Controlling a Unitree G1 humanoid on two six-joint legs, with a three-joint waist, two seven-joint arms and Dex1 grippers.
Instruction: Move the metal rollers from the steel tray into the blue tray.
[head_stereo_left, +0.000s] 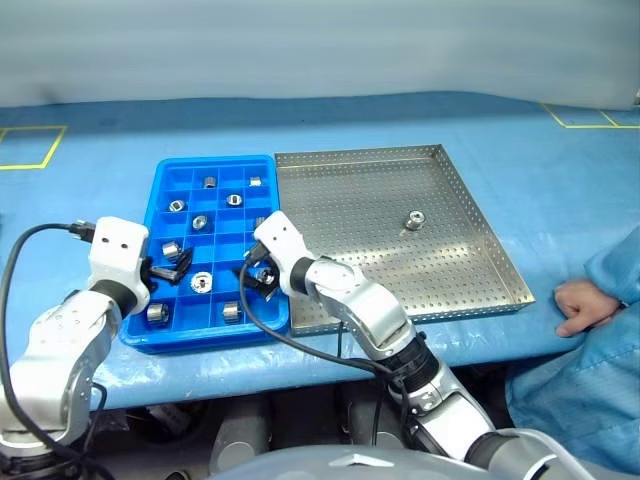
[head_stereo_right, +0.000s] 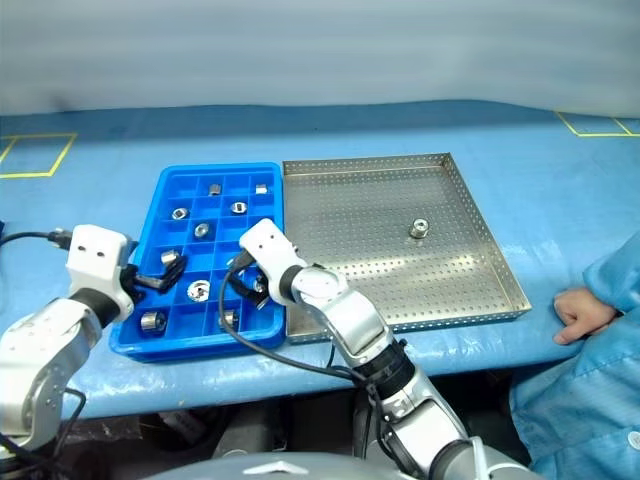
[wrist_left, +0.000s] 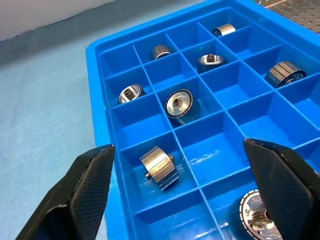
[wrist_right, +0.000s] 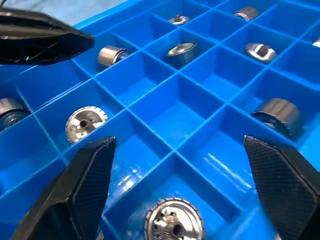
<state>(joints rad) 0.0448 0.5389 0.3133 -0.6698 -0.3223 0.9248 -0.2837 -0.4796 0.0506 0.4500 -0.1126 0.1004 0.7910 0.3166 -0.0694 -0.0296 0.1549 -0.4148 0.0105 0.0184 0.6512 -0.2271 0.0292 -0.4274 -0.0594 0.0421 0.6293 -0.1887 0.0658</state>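
Observation:
The blue tray (head_stereo_left: 215, 163) lies on the left with several metal rollers in its cells, such as one roller (head_stereo_left: 209, 182) near its far rim. Beside it on the right, the steel tray (head_stereo_left: 360, 205) holds a single upright roller (head_stereo_left: 413, 220). My left gripper (head_stereo_left: 168, 270) hangs open over the tray's near left cells, above a roller lying on its side (wrist_left: 159, 167). Over the near right cells my right gripper (head_stereo_left: 258, 275) is open and holds nothing. A roller (wrist_right: 173, 222) rests in the cell just below its spread fingers.
A person's hand (head_stereo_left: 580, 305) and blue sleeve (head_stereo_left: 620, 275) rest on the blue table cover just right of the steel tray's near corner. Yellow tape marks (head_stereo_left: 30, 148) lie at the far left and far right of the table.

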